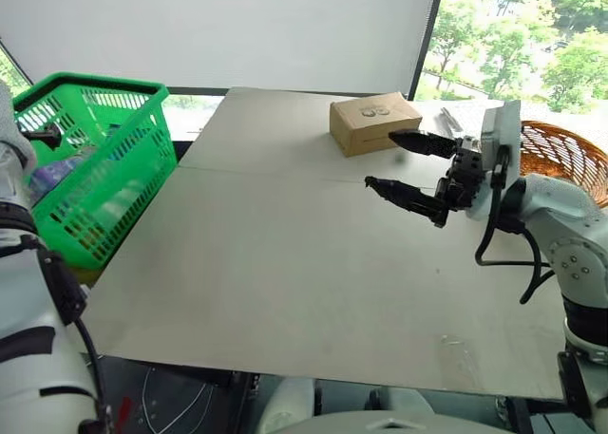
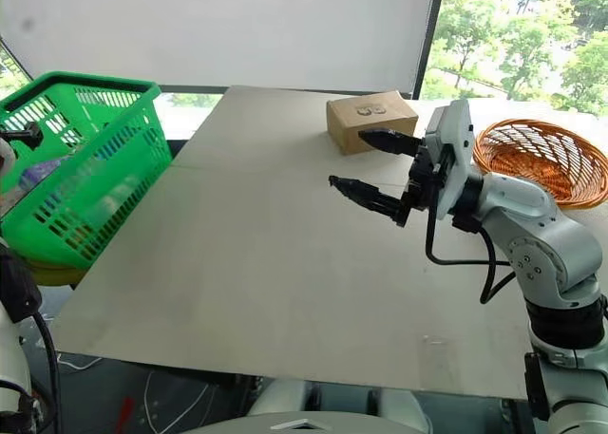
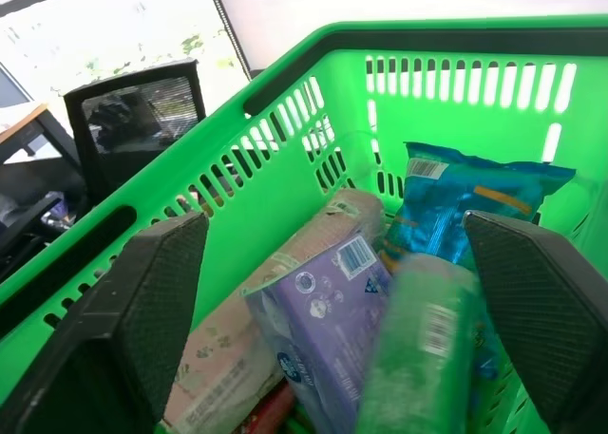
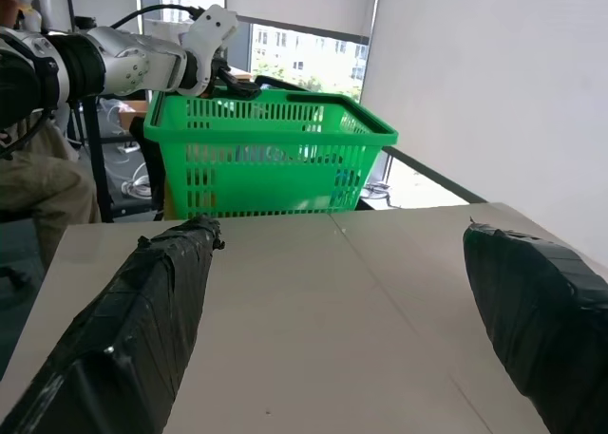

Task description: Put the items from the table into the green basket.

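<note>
The green basket (image 1: 95, 168) stands off the table's left edge. My left gripper (image 3: 332, 235) hangs open over its mouth. Below it, in the left wrist view, a purple tissue pack (image 3: 328, 311) lies inside the basket beside a blue snack bag (image 3: 465, 206). A blurred green cylindrical item (image 3: 418, 358) is between the fingers and seems apart from them. My right gripper (image 1: 382, 160) is open and empty above the table (image 1: 285, 263), pointing left in front of the cardboard box. No loose item lies on the tabletop.
A brown cardboard box (image 1: 373, 121) sits at the far middle of the table. An orange wicker basket (image 2: 541, 159) is at the far right. A seated person (image 4: 38, 187) is to the left of the green basket in the right wrist view, and a black chair (image 3: 142, 121) stands beyond it.
</note>
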Available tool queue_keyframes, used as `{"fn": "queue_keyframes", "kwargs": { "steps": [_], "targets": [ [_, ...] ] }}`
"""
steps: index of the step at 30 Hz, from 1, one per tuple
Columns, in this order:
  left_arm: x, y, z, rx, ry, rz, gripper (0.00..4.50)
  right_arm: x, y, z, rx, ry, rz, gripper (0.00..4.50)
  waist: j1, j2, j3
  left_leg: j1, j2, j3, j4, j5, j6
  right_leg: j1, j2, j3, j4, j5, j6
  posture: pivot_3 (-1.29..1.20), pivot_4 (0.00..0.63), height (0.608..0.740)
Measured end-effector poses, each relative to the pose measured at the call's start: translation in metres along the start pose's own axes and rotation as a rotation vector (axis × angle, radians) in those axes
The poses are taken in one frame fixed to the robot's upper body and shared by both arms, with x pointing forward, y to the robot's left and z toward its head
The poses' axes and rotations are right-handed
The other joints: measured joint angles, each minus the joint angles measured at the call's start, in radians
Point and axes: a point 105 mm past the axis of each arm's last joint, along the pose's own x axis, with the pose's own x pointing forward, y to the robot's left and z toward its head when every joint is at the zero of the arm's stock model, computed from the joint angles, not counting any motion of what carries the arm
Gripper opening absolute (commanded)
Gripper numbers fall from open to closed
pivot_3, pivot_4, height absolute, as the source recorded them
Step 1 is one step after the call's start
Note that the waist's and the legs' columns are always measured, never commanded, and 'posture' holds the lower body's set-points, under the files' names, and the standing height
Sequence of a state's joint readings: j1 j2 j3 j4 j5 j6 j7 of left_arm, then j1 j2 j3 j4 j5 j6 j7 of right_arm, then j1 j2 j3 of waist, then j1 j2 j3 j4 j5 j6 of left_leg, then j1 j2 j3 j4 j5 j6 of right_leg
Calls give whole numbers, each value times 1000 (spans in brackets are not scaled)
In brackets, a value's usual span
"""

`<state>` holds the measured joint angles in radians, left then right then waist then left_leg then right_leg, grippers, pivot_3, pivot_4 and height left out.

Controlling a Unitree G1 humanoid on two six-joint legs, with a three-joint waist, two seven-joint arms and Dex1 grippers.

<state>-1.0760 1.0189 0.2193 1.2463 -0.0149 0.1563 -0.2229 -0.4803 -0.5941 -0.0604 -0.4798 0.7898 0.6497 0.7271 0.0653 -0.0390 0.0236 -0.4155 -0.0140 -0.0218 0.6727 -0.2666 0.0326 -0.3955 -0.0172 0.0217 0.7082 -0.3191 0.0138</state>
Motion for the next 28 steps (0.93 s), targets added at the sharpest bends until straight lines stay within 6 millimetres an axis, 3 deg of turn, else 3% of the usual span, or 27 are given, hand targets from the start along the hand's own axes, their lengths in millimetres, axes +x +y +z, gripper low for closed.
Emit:
{"fn": "queue_keyframes", "kwargs": {
  "steps": [2, 4, 6, 8, 9, 11, 13, 15, 18, 21, 23, 28],
  "targets": [
    [1, -12, 4, -16, -31, -60, 4460, -3, 0, -1, 2, 5, -8, 4500, 0, 0, 0, 0, 0, 0, 0, 0, 0, 0, 0, 0, 1, 0, 0, 93, 0, 740],
    [-1, -40, 13, -11, -91, -220, 4460, -8, -3, -4, 9, 8, -30, 4500, 1, 1, -1, 0, 0, 0, 1, 1, -1, 0, 0, 0, 1, 0, 0, 92, 0, 740],
    [-9, -75, 9, 9, -135, -416, 4460, -17, -5, -11, 22, 20, -58, 4500, 2, 5, -4, 0, -1, 0, 1, 1, -1, 1, -2, 0, 2, 0, 0, 94, 0, 740],
    [-41, -121, -13, 0, -174, -671, 4460, -36, -9, -27, 53, 53, -118, 4500, -3, 12, -13, 1, -1, 3, 0, 0, 0, 1, -3, 3, 1, 0, 0, 94, 0, 740],
    [-69, -147, -39, -31, -146, -811, 4460, -51, -14, -42, 94, 84, -175, 4500, -8, 15, -15, 2, -1, 5, 0, -1, 2, 1, -4, 5, 1, 0, 0, 96, 0, 740],
    [-112, -176, -84, -78, -36, -962, 4460, -75, -21, -63, 135, 129, -263, 4500, -29, 15, -15, 1, 0, 7, -1, -1, 2, 0, -2, 7, 1, 0, 0, 97, 0, 740],
    [-148, -192, -109, -89, 39, -1051, 4460, -97, -25, -77, 147, 161, -327, 4500, -44, 14, -15, 2, 1, 8, -1, -2, 3, -1, -1, 8, 0, 0, 0, 101, 0, 740],
    [-186, -204, -107, -117, 12, -1116, 4460, -121, -26, -91, 146, 198, -384, 4500, -44, 16, -15, 4, 2, 8, -1, -3, 6, 2, 0, 8, 0, 0, 0, 102, 0, 740],
    [-218, -217, -108, -145, -7, -1184, 4460, -141, -25, -106, 147, 255, -418, 4500, -37, 30, -8, 36, 2, 10, -6, -3, 8, 34, 0, 9, -5, -1, -1, 100, 0, 740],
    [-250, -236, -119, -168, 5, -1243, 4460, -160, -17, -122, 131, 331, -419, 4500, -25, 38, -2, 55, 6, 13, -10, -3, 9, 55, 0, 8, -14, -3, -3, 99, 0, 740],
    [-257, -245, -119, -187, 1, -1247, 4460, -165, -16, -127, 138, 331, -426, 4500, -20, 39, -3, 54, 7, 13, -9, -3, 9, 54, 1, 7, -14, -2, -2, 100, 0, 740],
    [-251, -247, -112, -166, -46, -1190, 4460, -177, -17, -134, 139, 339, -455, 4500, -15, 40, -4, 51, 7, 13, -9, -3, 10, 52, 2, 7, -15, -2, -2, 89, 0, 740]
  ]
}}
